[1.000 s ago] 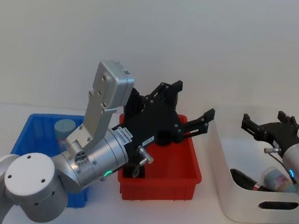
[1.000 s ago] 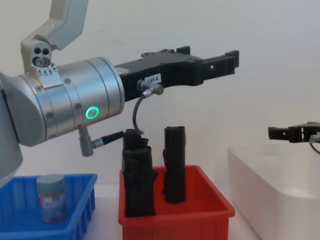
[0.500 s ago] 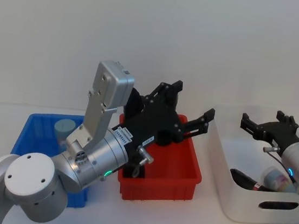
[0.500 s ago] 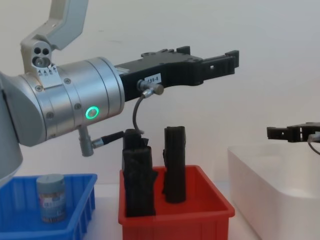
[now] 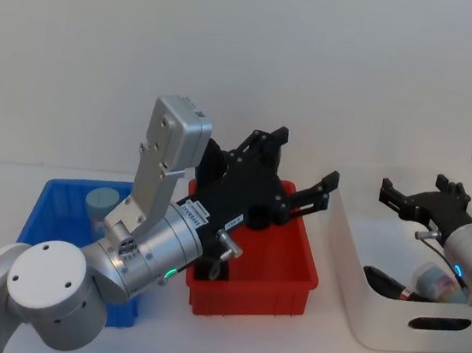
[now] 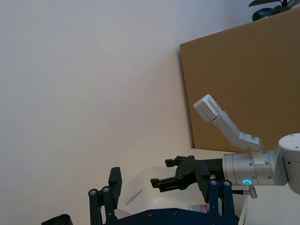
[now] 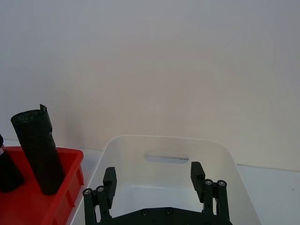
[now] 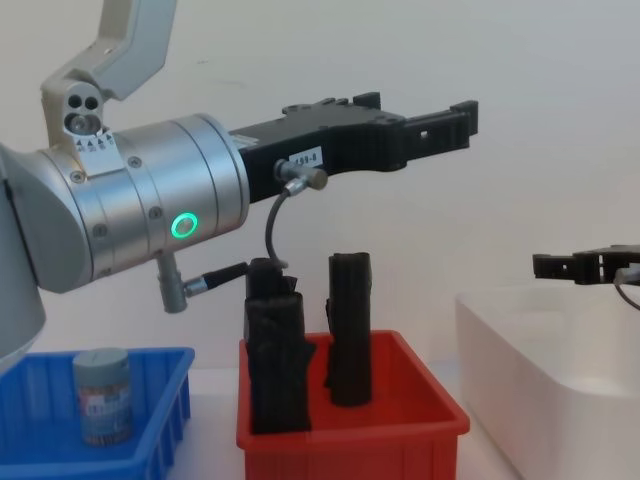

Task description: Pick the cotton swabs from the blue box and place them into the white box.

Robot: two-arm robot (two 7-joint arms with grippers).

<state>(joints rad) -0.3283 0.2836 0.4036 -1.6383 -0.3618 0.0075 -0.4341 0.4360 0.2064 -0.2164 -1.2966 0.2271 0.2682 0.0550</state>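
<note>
I'm holding my left hand (image 5: 301, 169) wide and empty above the red bin (image 5: 293, 274); one jar of cotton swabs (image 8: 103, 395) is standing in the blue box (image 8: 160, 400), below and behind it. My right hand (image 5: 423, 195) is hovering spread above the white box (image 5: 374, 318), another jar (image 5: 438, 283) lying beneath it.

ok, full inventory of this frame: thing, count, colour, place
blue box: 1, blue, table's left
swab jar: 1, clear with grey-blue lid, upright in the blue box
red bin: 1, red, middle
black rolls: 3, black, upright in the red bin
white box: 1, white, right
swab jar: 1, clear, lying in the white box beside a dark item
left gripper: open, empty, above the red bin
right gripper: open, empty, above the white box
</note>
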